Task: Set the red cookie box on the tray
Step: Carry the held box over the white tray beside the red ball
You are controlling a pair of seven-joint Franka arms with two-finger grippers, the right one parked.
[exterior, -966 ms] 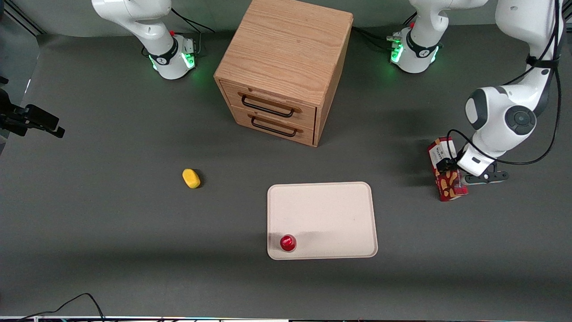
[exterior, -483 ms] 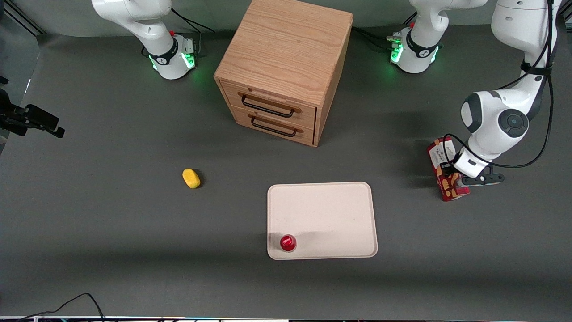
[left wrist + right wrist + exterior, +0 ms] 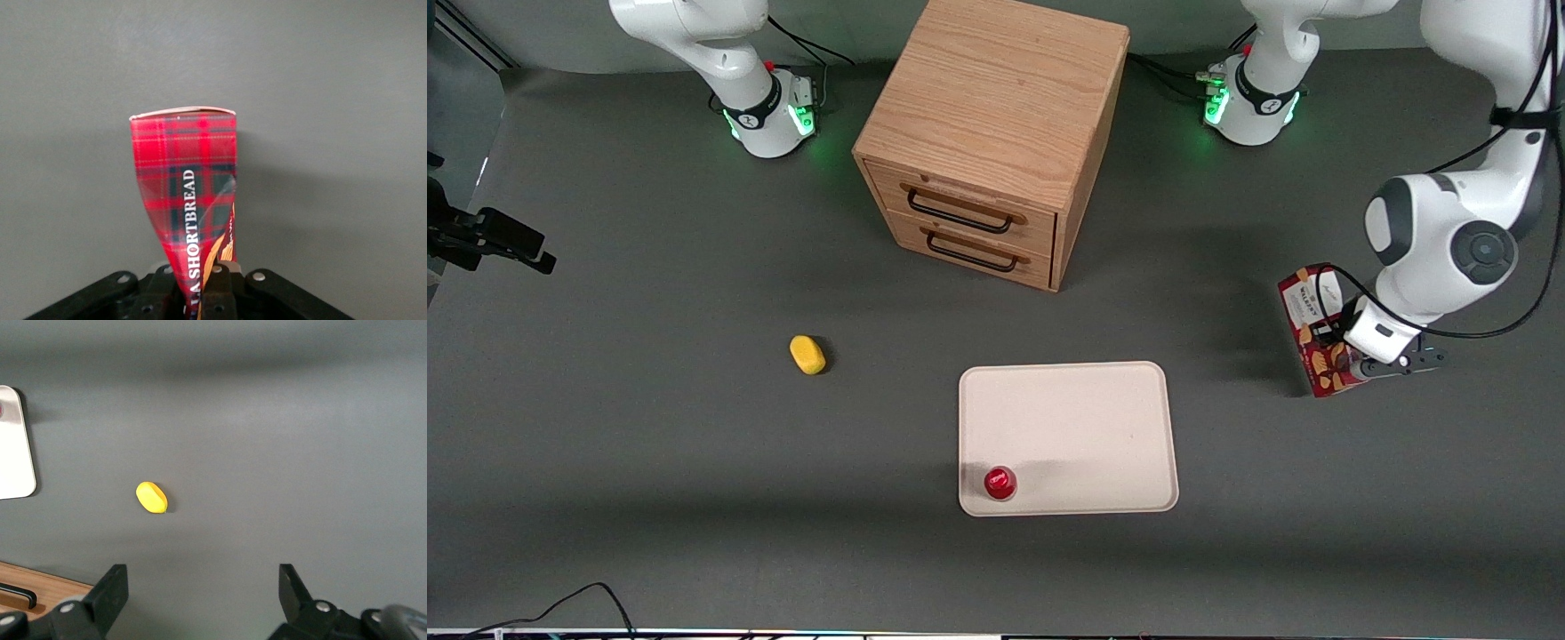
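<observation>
The red cookie box [image 3: 1319, 331], a long dark red carton with a white label and biscuit pictures, is toward the working arm's end of the table, apart from the tray. My gripper [image 3: 1347, 354] is shut on its nearer half. In the left wrist view the tartan carton [image 3: 183, 190] sticks out from between the closed fingers of the gripper [image 3: 201, 293], squeezed thin where it is held. The cream-white tray [image 3: 1080, 418] lies flat, nearer the front camera than the cabinet, with most of its surface bare.
A small round red can [image 3: 1000, 483] stands on the tray's near corner. A wooden drawer cabinet [image 3: 996, 124] stands farther back at mid table. A yellow lump [image 3: 807, 354] lies toward the parked arm's end and also shows in the right wrist view [image 3: 151, 497].
The wrist rose a little, with only a small level shift. The box stayed in the gripper and turned slightly, showing more of its labelled face.
</observation>
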